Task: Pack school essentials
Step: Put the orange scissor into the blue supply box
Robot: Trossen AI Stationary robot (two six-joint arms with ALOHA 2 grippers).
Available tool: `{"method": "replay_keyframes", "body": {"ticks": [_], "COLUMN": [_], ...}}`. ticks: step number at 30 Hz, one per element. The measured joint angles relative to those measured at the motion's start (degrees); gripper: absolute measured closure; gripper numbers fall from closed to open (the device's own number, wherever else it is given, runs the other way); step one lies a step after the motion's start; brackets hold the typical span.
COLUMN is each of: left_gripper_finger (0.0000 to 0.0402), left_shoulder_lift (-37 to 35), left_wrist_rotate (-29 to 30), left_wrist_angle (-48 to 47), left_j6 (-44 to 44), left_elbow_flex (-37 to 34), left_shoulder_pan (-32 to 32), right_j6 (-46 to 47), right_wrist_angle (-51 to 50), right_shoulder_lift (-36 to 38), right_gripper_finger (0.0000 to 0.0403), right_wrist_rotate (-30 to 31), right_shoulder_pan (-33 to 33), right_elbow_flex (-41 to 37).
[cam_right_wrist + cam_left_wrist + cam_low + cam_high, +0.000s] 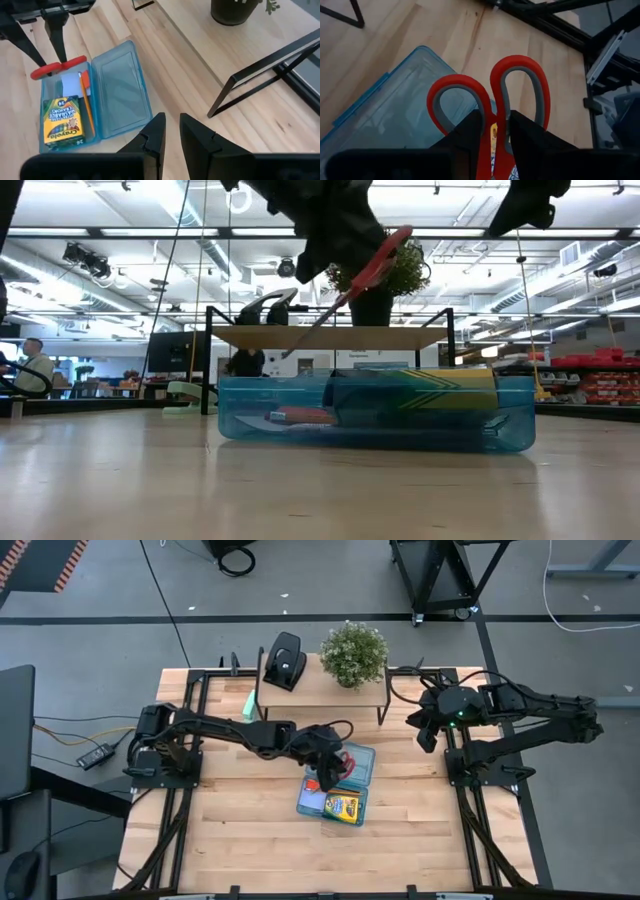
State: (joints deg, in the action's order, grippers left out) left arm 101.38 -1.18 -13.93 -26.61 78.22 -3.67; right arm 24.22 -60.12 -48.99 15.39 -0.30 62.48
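My left gripper (326,768) is shut on the red-handled scissors (378,258) above the open clear blue case (345,780). In the case's base lie the yellow-green crayon box (62,120), the orange pencil (86,111), the pale blue note pad (70,86) and a small orange piece (85,79). The case's lid (121,87) lies open flat beside the base. My right gripper (171,125) is slightly open and empty, raised near the table's far right (428,735). The grey pencil and the pink-purple pen do not show. My left gripper pinches the scissors between its two fingers (470,135) at the neck (495,131), just below the two red handle loops. The fingers come from above. The scissors are lifted clear over the case and tilted, handles high (385,250), blades (310,330) slanting down.
A wooden riser shelf (320,692) at the far edge carries a black hole punch (285,660) and a potted plant (354,652). A mint-green block (248,705) lies by its left leg. Bare wood lies in front of the case (300,860).
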Motion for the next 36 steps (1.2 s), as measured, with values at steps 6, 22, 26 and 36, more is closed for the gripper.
{"method": "replay_keyframes", "body": {"ticks": [6,22,26,36], "left_gripper_finger": [0.0312,0.0303,0.0296,0.0266], "left_shoulder_lift": [0.0,5.7,5.7,5.7], "left_wrist_rotate": [1.6,-0.3,0.1,1.5], "left_wrist_angle": [-1.5,0.5,0.7,0.8], "left_j6": [0.0,-2.2,-2.3,-2.3], "left_elbow_flex": [0.0,0.0,0.0,0.0], "left_shoulder_pan": [-0.5,-3.4,-3.7,-3.5], "right_j6": [-2.6,-3.4,-3.2,-3.1], "right_wrist_angle": [0.0,-0.6,-0.6,-0.6], "right_shoulder_lift": [0.0,0.0,0.0,0.0], "right_gripper_finger": [0.0338,0.0338,0.0338,0.0338], "right_wrist_rotate": [0.0,0.0,0.0,0.0], "right_shoulder_pan": [0.0,0.0,0.0,0.0], "right_elbow_flex": [0.0,0.0,0.0,0.0]}}
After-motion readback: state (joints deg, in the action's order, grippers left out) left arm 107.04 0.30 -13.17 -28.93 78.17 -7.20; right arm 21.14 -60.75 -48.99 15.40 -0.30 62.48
